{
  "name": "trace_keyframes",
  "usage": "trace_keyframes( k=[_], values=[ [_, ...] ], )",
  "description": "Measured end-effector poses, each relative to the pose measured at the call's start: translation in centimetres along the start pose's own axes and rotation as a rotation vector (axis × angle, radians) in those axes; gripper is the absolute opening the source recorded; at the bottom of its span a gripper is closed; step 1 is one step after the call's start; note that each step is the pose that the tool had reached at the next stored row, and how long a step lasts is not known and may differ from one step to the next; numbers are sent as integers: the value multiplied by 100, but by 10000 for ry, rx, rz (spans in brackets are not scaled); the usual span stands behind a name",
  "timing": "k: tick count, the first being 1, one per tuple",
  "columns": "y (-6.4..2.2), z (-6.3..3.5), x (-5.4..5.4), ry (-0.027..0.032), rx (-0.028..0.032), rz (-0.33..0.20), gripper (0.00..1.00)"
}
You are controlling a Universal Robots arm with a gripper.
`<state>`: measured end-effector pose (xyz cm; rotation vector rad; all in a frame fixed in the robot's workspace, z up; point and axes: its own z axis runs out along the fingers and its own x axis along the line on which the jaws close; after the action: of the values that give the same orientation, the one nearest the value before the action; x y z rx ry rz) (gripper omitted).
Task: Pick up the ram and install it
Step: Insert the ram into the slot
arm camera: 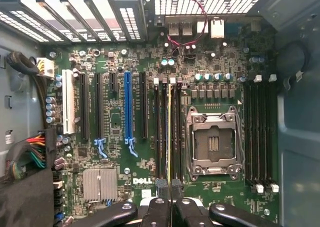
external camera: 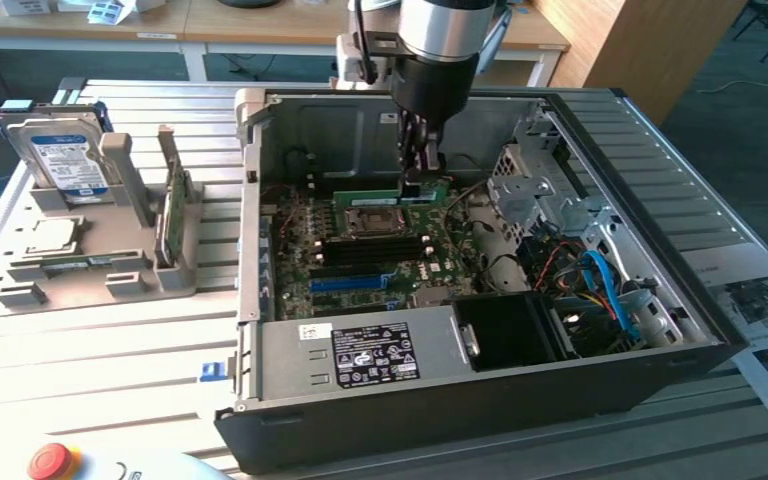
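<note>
Gripper: clamped on your ram, reaching down into the case.
Ram: held on edge, lined up along the black slots just beside the socket; whether it is seated, you cannot tell.
Board: green, flat in the case.
Drive: upright in a grey stand, outside the case, on the exterior view's left.

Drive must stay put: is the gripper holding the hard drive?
No: the hard drive stands in its holder outside the case, while the gripper grips the ram inside it.
</note>
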<state>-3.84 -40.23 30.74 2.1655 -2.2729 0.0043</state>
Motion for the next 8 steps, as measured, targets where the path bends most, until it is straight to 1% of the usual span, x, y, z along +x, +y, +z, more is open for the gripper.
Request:
trace_keyframes(
  k=[8],
  values=[
    [0, 130, -1, 0, 0, 0, 12]
  ],
)
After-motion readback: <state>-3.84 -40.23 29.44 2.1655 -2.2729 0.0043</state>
